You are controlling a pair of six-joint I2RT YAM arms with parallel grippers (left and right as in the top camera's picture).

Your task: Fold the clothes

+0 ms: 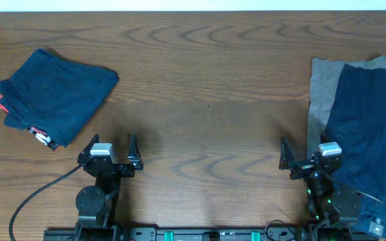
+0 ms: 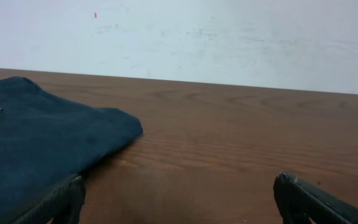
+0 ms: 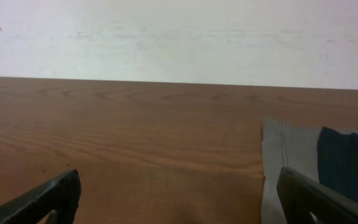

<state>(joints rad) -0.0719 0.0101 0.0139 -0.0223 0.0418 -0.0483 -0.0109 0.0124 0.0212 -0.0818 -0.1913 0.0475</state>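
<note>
A folded navy denim garment (image 1: 52, 94) lies at the table's far left, with a red piece (image 1: 1, 103) peeking from its left edge; it also shows in the left wrist view (image 2: 36, 149) with a small button. At the right edge a spread navy garment (image 1: 370, 127) lies on top of a grey garment (image 1: 322, 94); both show in the right wrist view, grey (image 3: 288, 155) and navy (image 3: 347, 165). My left gripper (image 1: 109, 148) is open and empty near the front, right of the folded garment. My right gripper (image 1: 307, 155) is open and empty beside the grey cloth's left edge.
The wooden table (image 1: 200, 100) runs between the two piles. A black cable (image 1: 39, 191) curls at the front left by the left arm's base. A pale wall (image 2: 197, 31) stands behind the table's far edge.
</note>
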